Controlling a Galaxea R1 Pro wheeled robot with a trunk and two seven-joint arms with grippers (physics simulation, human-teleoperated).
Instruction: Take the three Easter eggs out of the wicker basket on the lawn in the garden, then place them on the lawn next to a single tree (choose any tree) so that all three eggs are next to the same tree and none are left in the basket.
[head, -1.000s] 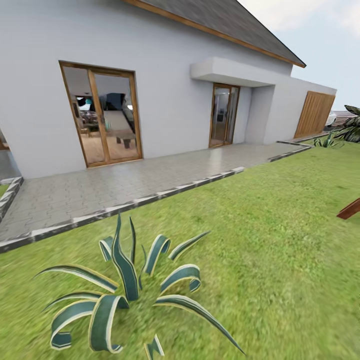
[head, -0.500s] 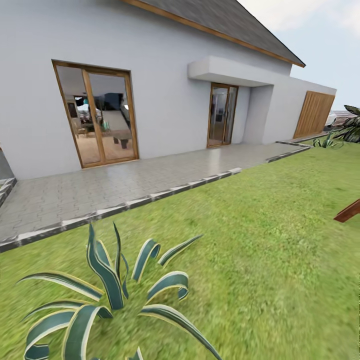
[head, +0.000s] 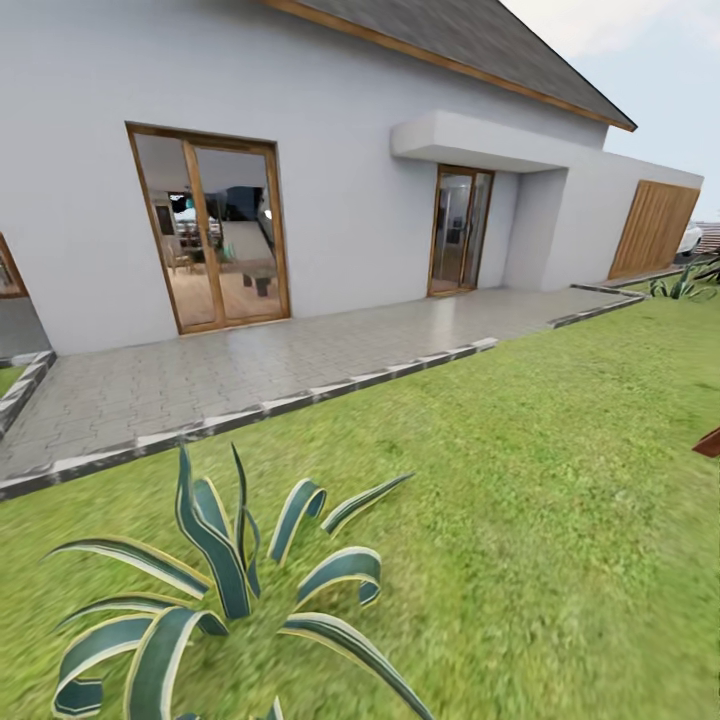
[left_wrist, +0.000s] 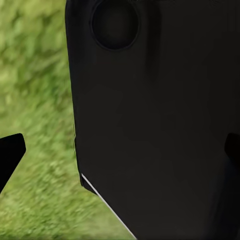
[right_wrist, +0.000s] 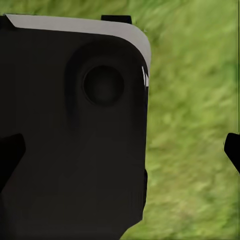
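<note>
Head cam: lawn (head: 560, 480) ahead, spiky plant (head: 230, 600) close by, patio (head: 250, 370) and house (head: 330, 150) behind. Left wrist: my left pincer (left_wrist: 120, 155) over grass, tips spread wide. Right wrist: right pincer (right_wrist: 120, 155) too, wide, holding nothing.

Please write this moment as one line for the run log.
phase: in transit | head view: lawn, spiky striped plant, paved path, house glass doors | left end effector: open | right end effector: open
</note>
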